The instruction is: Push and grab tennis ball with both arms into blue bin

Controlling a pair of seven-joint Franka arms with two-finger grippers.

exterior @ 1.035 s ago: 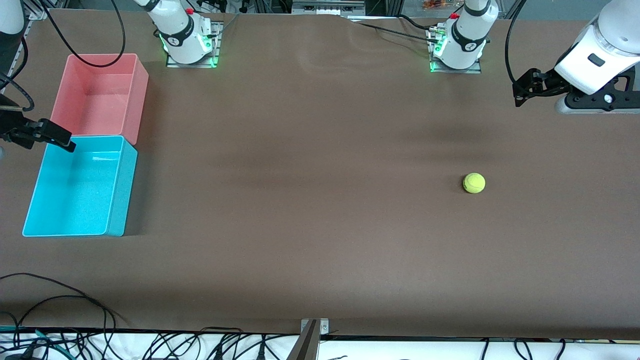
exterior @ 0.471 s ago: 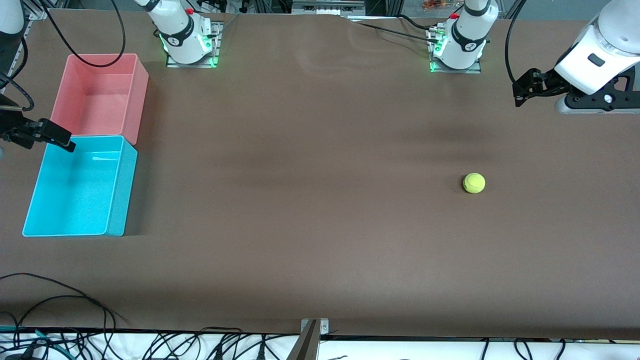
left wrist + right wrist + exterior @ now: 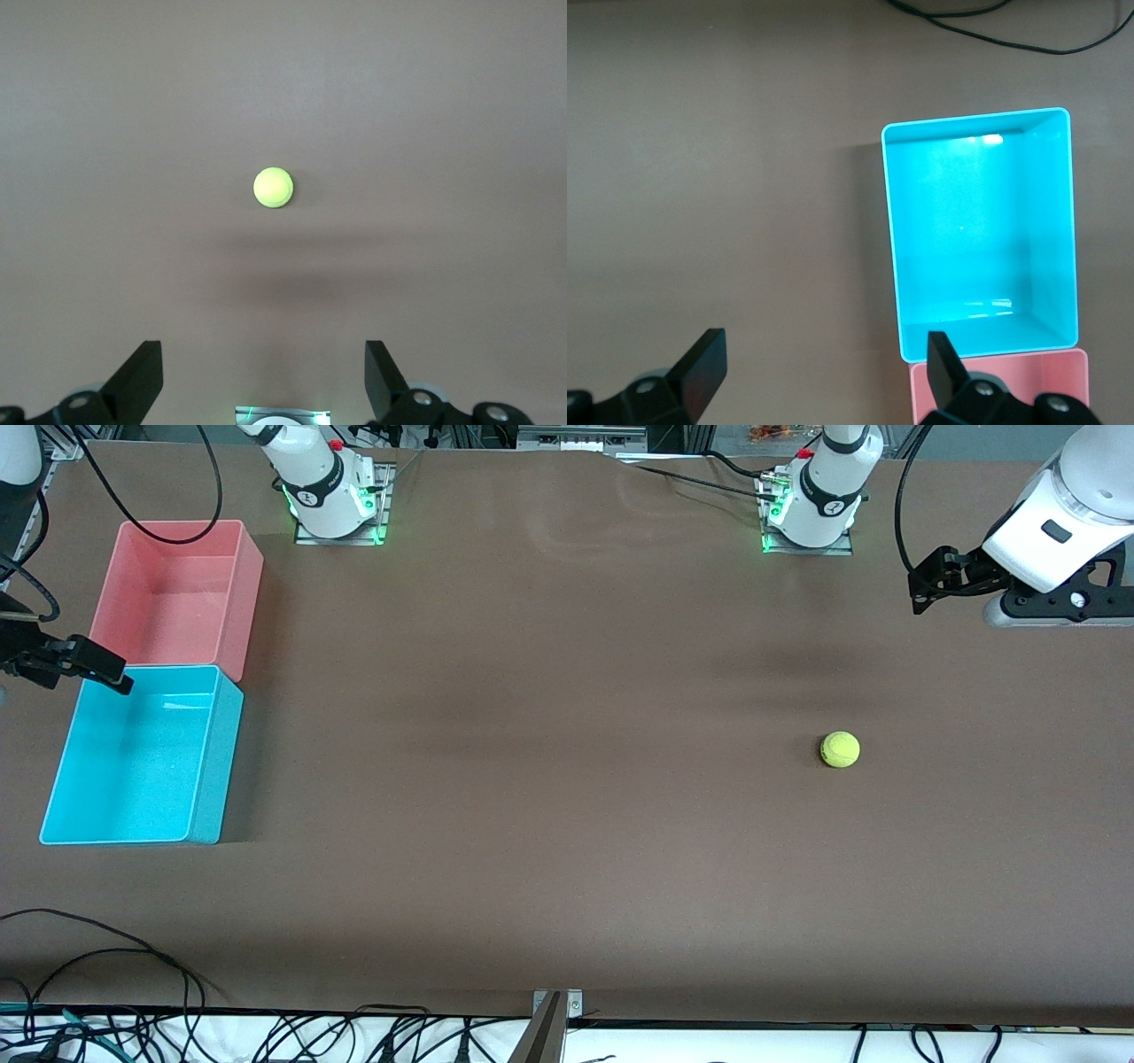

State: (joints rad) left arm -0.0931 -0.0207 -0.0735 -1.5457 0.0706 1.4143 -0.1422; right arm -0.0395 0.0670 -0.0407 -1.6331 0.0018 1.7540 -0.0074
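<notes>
Left gripper [image 3: 921, 589], jaws wide and empty, hung nearest the fuzzy yellow-green tennis ball [image 3: 840, 749]; right gripper [image 3: 111, 677], equally open, waited over the cyan plastic bin [image 3: 205, 766].

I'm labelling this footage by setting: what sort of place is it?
Probably a robotics lab bench: two white robot arms bolted to a brown-covered table, loose black cables along its edge, and plastic test props: a cyan-blue bin, a yellow-green tennis ball.
</notes>
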